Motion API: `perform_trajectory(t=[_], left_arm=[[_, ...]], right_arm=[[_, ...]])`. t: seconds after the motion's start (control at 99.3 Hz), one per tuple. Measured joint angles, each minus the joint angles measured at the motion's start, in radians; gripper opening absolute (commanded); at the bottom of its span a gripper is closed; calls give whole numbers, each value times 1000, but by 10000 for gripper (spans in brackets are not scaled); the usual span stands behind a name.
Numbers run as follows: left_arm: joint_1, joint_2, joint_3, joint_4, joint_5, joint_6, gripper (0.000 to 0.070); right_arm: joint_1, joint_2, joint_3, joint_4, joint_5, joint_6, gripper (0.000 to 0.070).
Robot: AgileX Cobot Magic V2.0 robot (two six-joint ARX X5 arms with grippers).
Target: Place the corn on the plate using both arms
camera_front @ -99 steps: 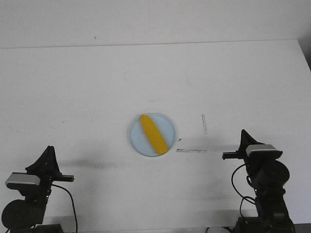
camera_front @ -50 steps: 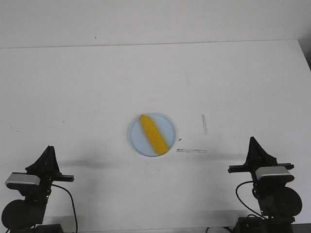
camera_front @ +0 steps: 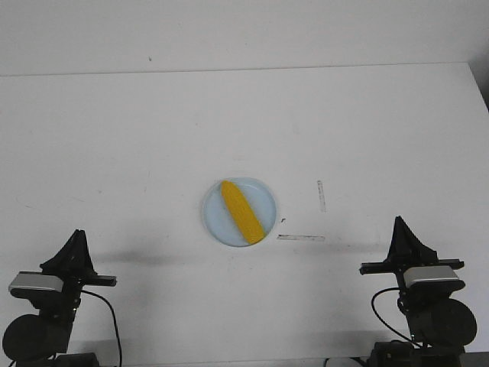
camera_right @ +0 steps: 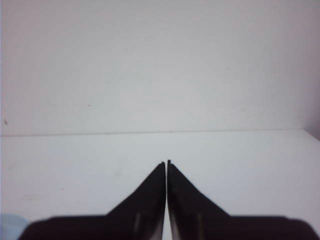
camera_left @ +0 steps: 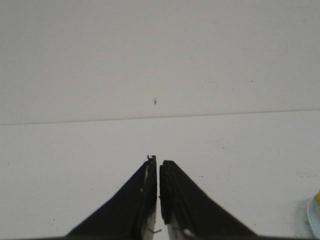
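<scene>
Corn (camera_front: 242,212) lies diagonally on the pale blue plate (camera_front: 265,200), mid-counter (camera_front: 153,138).
Only the front view shows the whole plate, with two tape strips (camera_front: 301,238) beside it; wrist views show the left pincer (camera_left: 158,162) and right pincer (camera_right: 166,163) closed, empty, well apart from the plate.

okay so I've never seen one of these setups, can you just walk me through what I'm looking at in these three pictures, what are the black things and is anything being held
The big picture looks forward over a white table from the robot's own position. The black shapes in the near corners are its two arms, ending in the left gripper and the right gripper. In the middle, a yellow corn lies on a pale blue plate. The other two pictures come from cameras on each wrist: the dark wedges are the left gripper's fingers and the right gripper's, closed together on nothing.
</scene>
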Motion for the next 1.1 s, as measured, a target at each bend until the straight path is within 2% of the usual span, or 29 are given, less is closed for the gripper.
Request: perform_trajectory(t=[0.413,0.594,0.967,1.098], left_arm=[[0,-27,-6,-15,-4,-1,1],[-32,-90,-66,-8,-126,-27,1],[-33,-118,-208,9,-127,-31,1],[-36,-118,-272,79,-126,-32,1]], right_arm=[[0,0,0,0,0,0,1],[0,0,0,0,0,0,1],[-1,0,0,0,0,0,1],[-1,0,0,0,0,0,1]])
